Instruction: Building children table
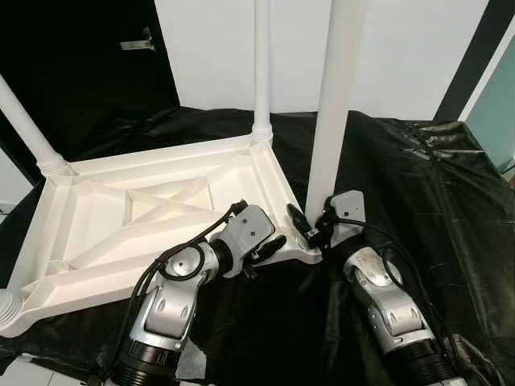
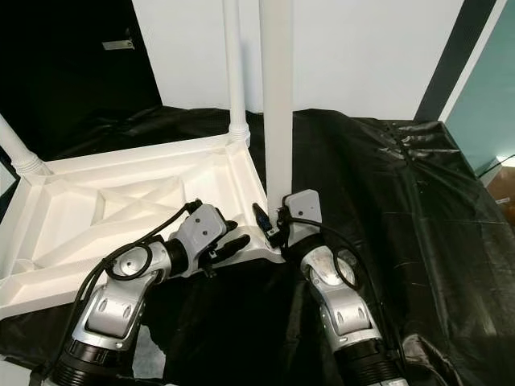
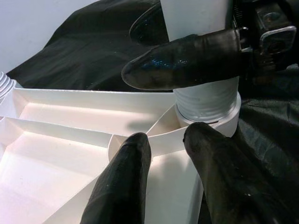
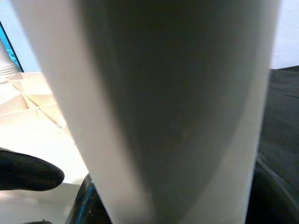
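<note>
Upside-down, the ribbed white table (image 1: 145,217) has its leg (image 1: 334,104) clasped by the right tool (image 1: 310,229).

From my remote station, both of my arms read as brushed silver castings, each forearm rising out of a ribbed black cuff. On my left arm (image 1: 173,301), a round joint housing carries a silver circular cap, and a black cable loops from the forearm up over the wrist. A pale grey boxy camera block tops my left gripper (image 1: 269,248), whose two long fingers (image 3: 122,186) are glossy black and taper to rounded tips. My right arm (image 1: 390,310) has the same silver shell and looping black cables, ending in a matching grey block at my right gripper (image 1: 310,229).
</note>
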### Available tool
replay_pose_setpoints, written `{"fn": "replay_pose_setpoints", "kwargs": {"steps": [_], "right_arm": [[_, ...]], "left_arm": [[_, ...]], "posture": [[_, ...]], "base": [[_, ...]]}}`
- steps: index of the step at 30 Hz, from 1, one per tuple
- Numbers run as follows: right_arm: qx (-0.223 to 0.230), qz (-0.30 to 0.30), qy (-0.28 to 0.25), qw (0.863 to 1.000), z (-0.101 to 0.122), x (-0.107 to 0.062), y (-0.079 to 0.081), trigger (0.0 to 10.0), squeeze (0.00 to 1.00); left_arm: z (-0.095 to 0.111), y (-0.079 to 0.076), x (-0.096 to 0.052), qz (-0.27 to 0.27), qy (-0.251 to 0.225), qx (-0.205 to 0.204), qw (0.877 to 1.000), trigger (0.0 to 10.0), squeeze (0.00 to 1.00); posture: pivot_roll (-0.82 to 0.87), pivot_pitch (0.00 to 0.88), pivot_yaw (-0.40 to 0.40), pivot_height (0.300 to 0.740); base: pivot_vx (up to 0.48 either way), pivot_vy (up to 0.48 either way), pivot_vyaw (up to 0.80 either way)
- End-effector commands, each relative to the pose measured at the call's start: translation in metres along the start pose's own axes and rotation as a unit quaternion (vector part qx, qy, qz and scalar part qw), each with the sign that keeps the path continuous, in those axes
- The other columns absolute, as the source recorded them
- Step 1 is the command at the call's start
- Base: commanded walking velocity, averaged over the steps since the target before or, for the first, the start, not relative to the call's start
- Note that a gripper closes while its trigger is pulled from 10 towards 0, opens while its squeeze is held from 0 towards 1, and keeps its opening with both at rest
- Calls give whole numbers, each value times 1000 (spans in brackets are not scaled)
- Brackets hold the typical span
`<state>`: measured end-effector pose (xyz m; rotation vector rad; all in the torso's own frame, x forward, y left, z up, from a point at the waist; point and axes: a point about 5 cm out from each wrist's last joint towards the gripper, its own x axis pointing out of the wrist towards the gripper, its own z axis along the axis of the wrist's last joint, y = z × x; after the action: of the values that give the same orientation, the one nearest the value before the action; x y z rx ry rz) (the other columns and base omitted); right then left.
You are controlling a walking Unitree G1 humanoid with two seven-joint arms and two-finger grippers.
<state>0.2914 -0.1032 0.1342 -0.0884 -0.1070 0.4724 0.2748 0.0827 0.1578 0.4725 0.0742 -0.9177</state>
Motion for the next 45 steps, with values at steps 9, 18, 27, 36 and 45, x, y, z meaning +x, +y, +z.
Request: {"fn": "replay_pose_setpoints", "kwargs": {"steps": [9,18,27,36,45], "right_arm": [[-27,110,15,994,-29,-17,17,10000,0],[-48,150,17,987,-35,-17,12,10000,0],[-81,176,18,981,-39,-14,9,10000,0],[-13,159,54,986,-44,-8,3,10000,0],[55,171,85,980,-47,-7,5,10000,0]], "left_arm": [[3,11,-4,87,-5,13,996,10000,0],[5,15,-5,93,-7,21,995,10000,0],[6,18,-6,96,-8,26,995,10000,0],[8,20,-5,98,-10,35,995,10000,0],[10,20,-3,95,-15,40,995,10000,0]], "posture": [[-20,0,10,740],[-12,0,16,740],[-10,0,22,740],[-17,0,29,740],[-22,0,30,740]], "base": [[0,0,0],[0,0,0],[0,0,0],[0,0,0],[0,0,0]]}}
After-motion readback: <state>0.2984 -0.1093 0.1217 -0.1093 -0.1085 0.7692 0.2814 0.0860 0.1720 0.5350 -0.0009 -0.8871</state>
